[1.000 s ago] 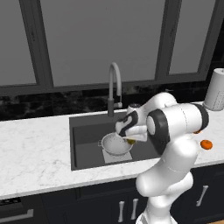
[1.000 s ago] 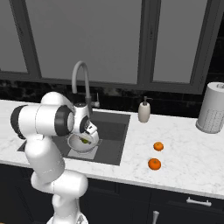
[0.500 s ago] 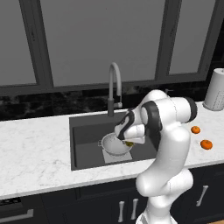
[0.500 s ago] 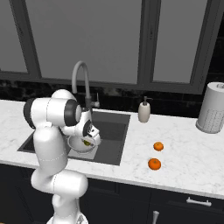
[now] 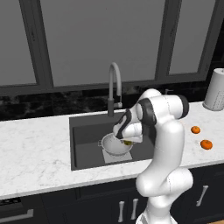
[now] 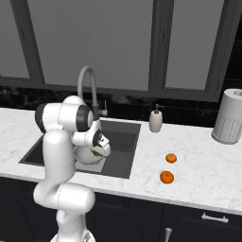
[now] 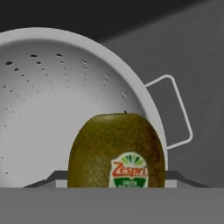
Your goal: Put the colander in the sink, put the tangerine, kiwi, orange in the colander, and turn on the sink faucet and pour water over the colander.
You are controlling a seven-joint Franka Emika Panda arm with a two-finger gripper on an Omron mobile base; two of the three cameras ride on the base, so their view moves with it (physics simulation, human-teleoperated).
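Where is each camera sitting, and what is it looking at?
Left base view: behind the arm on its left, looking over the sink and tap; the white arm rises at lower right.
Right base view: behind on its right, same sink; arm at lower left.
Hand view: on the hand, looking past the kiwi into the colander.
Both base views share the colander and two orange fruits.

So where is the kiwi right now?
The kiwi sits between the gripper's fingers, just over the colander in the sink, in front of the faucet.
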